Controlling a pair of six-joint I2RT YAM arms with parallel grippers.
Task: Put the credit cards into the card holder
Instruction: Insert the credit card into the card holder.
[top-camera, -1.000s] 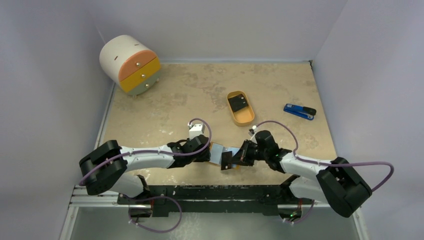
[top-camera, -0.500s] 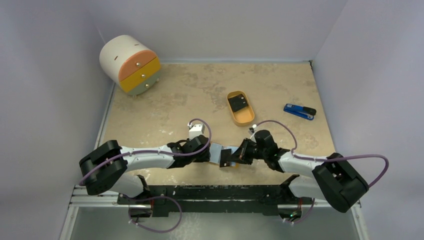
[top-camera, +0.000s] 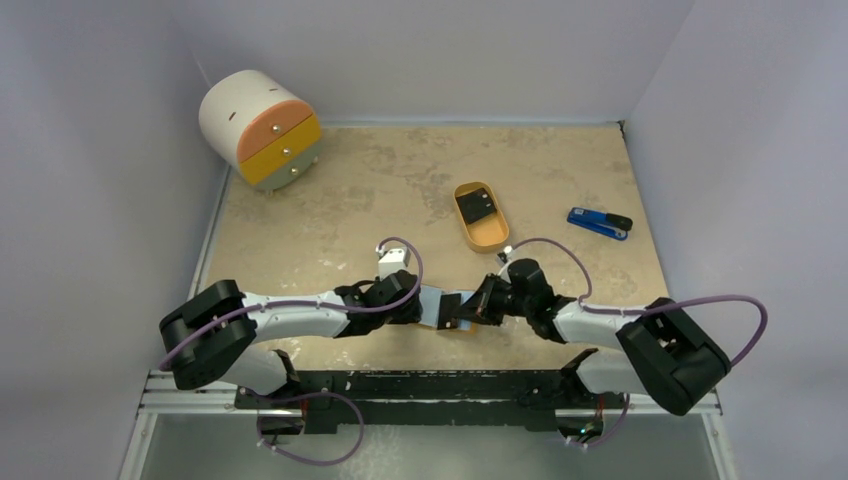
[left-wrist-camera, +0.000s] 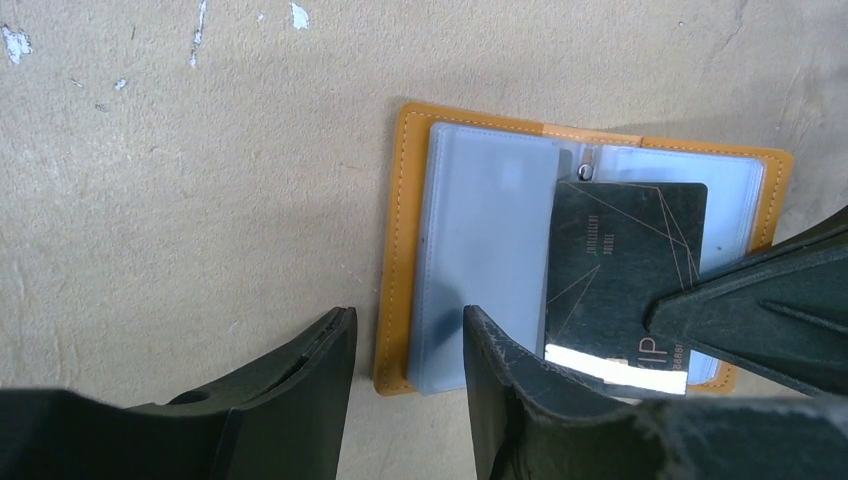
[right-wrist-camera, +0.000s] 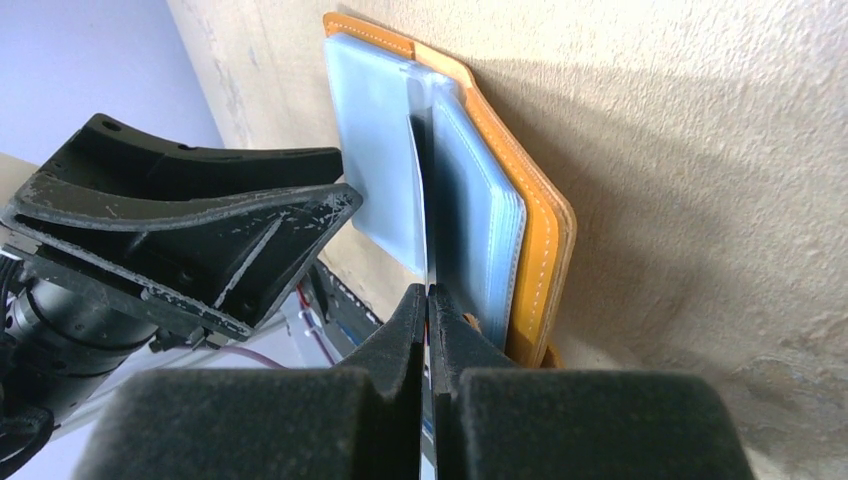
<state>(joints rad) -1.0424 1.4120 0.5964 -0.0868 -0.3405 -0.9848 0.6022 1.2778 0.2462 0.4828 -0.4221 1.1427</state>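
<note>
The card holder (left-wrist-camera: 400, 250) lies open near the table's front edge, orange cover down and pale blue sleeves up. My left gripper (left-wrist-camera: 405, 345) is open and straddles its left edge, one finger on a sleeve, the other on the table. My right gripper (right-wrist-camera: 428, 300) is shut on a black credit card (left-wrist-camera: 620, 270), which lies across the holder's right sleeves. In the right wrist view the card (right-wrist-camera: 424, 200) is edge-on, between two sleeves of the holder (right-wrist-camera: 545, 240). From above, both grippers (top-camera: 418, 305) (top-camera: 468, 308) meet at the holder (top-camera: 433, 303). Another dark card (top-camera: 475, 207) rests in the oval tray.
An orange oval tray (top-camera: 487, 237) sits behind the holder at mid table. A blue-and-black gadget (top-camera: 600, 223) lies to the right. A round white drawer unit (top-camera: 262, 130) stands at the back left corner. Walls close in the table on three sides.
My right gripper has moved slightly with the card, keeping it over the holder's sleeves. The left arm has stayed in place.
</note>
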